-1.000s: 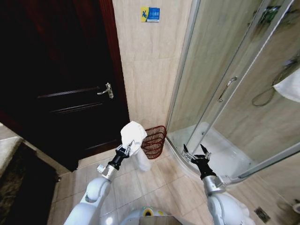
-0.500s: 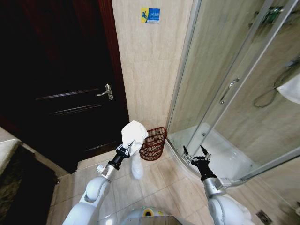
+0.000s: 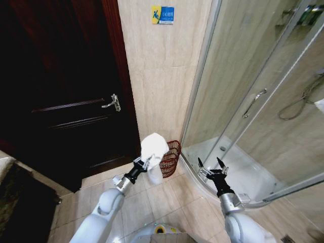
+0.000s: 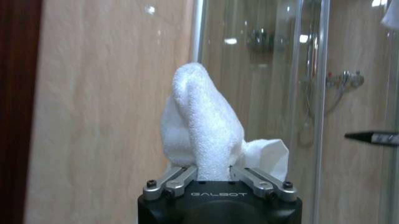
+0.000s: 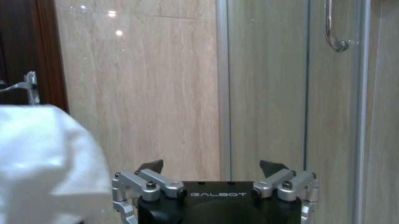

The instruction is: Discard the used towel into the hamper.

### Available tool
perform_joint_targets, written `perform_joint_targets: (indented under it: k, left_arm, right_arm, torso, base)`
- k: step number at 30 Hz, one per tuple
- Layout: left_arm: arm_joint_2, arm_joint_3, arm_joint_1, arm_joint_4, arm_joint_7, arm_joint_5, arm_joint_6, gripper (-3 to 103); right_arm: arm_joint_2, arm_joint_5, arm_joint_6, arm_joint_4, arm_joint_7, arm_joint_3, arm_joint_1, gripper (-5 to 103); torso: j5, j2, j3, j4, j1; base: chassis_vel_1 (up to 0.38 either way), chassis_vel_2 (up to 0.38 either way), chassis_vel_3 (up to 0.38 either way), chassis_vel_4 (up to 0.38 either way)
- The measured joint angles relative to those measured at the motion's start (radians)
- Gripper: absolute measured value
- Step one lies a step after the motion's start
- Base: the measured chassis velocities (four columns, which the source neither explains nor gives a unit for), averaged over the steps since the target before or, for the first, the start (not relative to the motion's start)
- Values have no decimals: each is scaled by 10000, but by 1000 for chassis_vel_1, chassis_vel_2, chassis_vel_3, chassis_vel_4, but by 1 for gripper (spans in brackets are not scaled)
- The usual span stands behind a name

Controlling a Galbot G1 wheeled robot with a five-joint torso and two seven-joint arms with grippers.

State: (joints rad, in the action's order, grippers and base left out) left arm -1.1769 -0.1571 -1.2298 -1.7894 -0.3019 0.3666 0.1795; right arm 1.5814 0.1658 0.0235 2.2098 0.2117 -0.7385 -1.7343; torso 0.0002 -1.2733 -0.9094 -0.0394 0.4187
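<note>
Since a second ago we've carried the towel [image 3: 154, 146], clamped in our left tool [image 3: 143, 164], closer to the hamper [image 3: 170, 158]; right tool [image 3: 212, 168] waits agape. Next: reach above its rim and release.

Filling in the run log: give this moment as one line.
left tool: shut on white towel, raised beside hamper | right tool: open, idle near shower door

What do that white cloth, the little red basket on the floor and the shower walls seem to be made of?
The towel, held in the left gripper, looks like soft cotton terry: its surface is nubbly and matte. The hamper seems to be open-weave wire or wicker, reddish-brown; the floor shows through its gaps. The shower walls look like clear glass in shiny metal frames, with reflections on them.
</note>
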Motion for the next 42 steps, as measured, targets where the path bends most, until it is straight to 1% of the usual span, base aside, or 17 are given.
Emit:
perform_joint_targets:
  k: [2, 4, 6, 7, 8, 10, 11, 13, 14, 16, 17, 20, 24, 27, 28, 37, 42]
  left_arm:
    - [-55, 825, 919, 617, 551, -5, -207, 9]
    - [-189, 1421, 1923, 1373, 1072, 14, -284, 9]
    - [-369, 1805, 2773, 2198, 1480, 15, -260, 9]
    - [-369, 1805, 2773, 2198, 1480, 15, -260, 9]
    - [-491, 1955, 3207, 2771, 1691, 6, -187, 9]
    - [-645, 2045, 3708, 3539, 1825, -53, -56, 9]
    - [-645, 2045, 3708, 3539, 1825, -53, -56, 9]
    - [-830, 2096, 4155, 4384, 1845, -62, 160, 9]
    - [-830, 2096, 4155, 4384, 1845, -62, 160, 9]
    - [-1068, 2107, 4499, 5068, 1759, -20, 360, 9]
    - [-1141, 2104, 4559, 5196, 1690, 52, 407, 9]
    - [-1204, 2093, 4552, 5190, 1598, 230, 410, 9]
    - [-1143, 2047, 4326, 4831, 1437, 336, 311, 9]
    - [-1077, 1947, 4096, 4693, 1280, 324, 299, 9]
    - [-1077, 1947, 4096, 4693, 1280, 324, 299, 9]
    - [-1079, 1853, 3902, 4594, 1177, 252, 322, 9]
    - [-1083, 1850, 3851, 4534, 1126, 193, 322, 9]
  right_arm:
    - [30, -14, 65, 81, -6, 4, -131, 100]
    - [96, -39, 141, 159, -44, 7, -276, 100]
    - [161, -82, 265, 178, -102, 0, -397, 100]
    - [161, -82, 265, 178, -102, 0, -397, 100]
    - [222, -150, 313, 181, -113, -26, -471, 100]
    - [260, -244, 333, 182, -120, -52, -544, 100]
    - [260, -244, 333, 182, -120, -52, -544, 100]
    - [263, -380, 357, 182, -146, -58, -586, 100]
    - [263, -380, 357, 182, -146, -58, -586, 100]
    - [265, -537, 380, 172, -162, -61, -599, 100]
    - [266, -566, 380, 171, -171, -63, -599, 100]
    - [266, -615, 355, 172, -185, -76, -584, 100]
    - [269, -702, 210, 176, -200, -93, -470, 100]
    - [274, -825, 77, 168, -202, -13, -336, 100]
    - [274, -825, 77, 168, -202, -13, -336, 100]
    - [273, -843, 20, 101, -199, 34, -295, 100]
    - [271, -797, 46, 57, -194, 16, -325, 100]
  torso:
    - [-2, -2, -3, 3, 4]
    - [-2, -3, -7, 7, 11]
    - [0, -5, -8, 8, 16]
    - [0, -5, -8, 8, 16]
    - [0, -7, -10, 7, 17]
    - [0, -9, -10, 4, 19]
    - [0, -9, -10, 4, 19]
    - [0, -12, -11, 2, 17]
    - [0, -12, -11, 2, 17]
    - [0, -15, -12, 2, 18]
    - [0, -17, -12, 3, 17]
    - [-1, -17, -12, 4, 18]
    - [-1, 48, 21, 2, -13]
    - [0, 250, 123, 0, -112]
    - [0, 250, 123, 0, -112]
    - [-2, 825, 427, 2, -383]
    - [-2, 1039, 539, 3, -484]
  base:
    - [0, 0, 0, 0]
    - [0, 0, 0, 0]
    - [0, 0, 0, 0]
    - [0, 0, 0, 0]
    - [0, 0, 0, 0]
    - [0, 0, 0, 0]
    - [0, 0, 0, 0]
    - [0, 0, 0, 0]
    - [0, 0, 0, 0]
    - [0, 0, 0, 0]
    - [0, 0, 0, 0]
    - [0, 0, 0, 0]
    - [0, 0, 0, 0]
    - [0, 0, 0, 0]
    - [0, 0, 0, 0]
    - [0, 0, 0, 0]
    - [0, 0, 0, 0]
